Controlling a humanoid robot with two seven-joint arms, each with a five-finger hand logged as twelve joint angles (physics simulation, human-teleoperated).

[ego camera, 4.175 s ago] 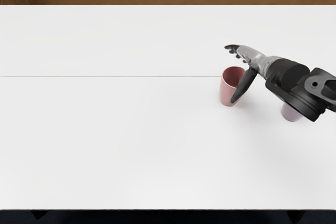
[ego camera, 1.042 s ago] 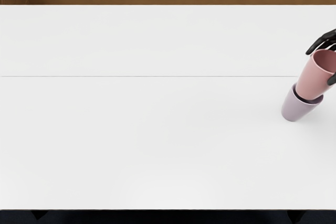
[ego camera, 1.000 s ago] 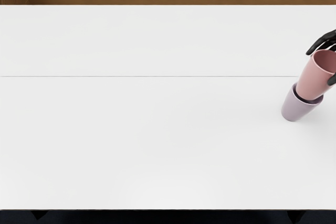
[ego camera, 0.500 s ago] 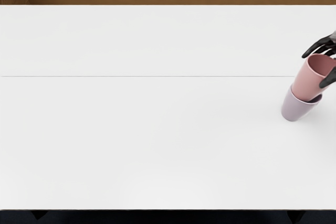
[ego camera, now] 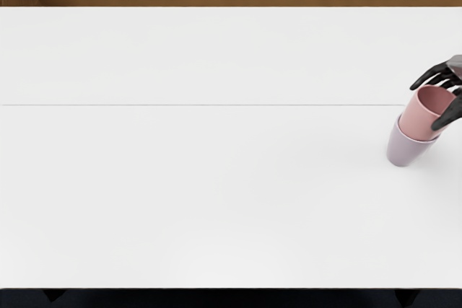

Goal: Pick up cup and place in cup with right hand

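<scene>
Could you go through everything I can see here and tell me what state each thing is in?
Pink cup: mouth up, its lower part inside the lavender cup, its upper part sticking out.
Lavender cup: standing on the white table, with the pink cup in it.
Right hand: closed around the pink cup, thumb on the near side, other fingers at the far side.

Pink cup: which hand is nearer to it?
Right. The right hand is at the pink cup, fingers beyond its rim and thumb across its near side; the left hand is out of view.
</scene>
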